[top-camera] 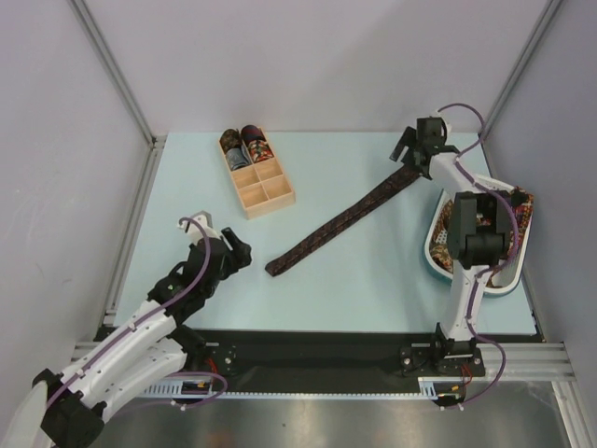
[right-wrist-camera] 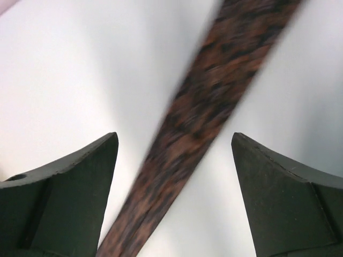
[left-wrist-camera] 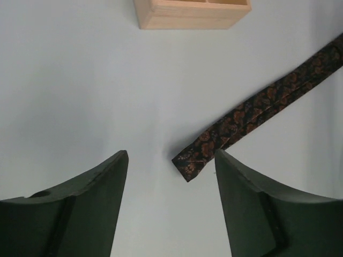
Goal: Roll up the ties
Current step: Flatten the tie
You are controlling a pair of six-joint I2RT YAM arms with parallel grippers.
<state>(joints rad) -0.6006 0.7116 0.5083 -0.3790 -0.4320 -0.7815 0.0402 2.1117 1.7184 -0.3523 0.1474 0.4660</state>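
A dark maroon tie lies stretched diagonally across the tabletop. The right gripper stands wide over its far end. That view is blurred, but the fabric seems to pass between the fingers untouched. The left gripper is spread with nothing in it, just beside the tie's near end. Four rolled ties fill the far compartments of the wooden box.
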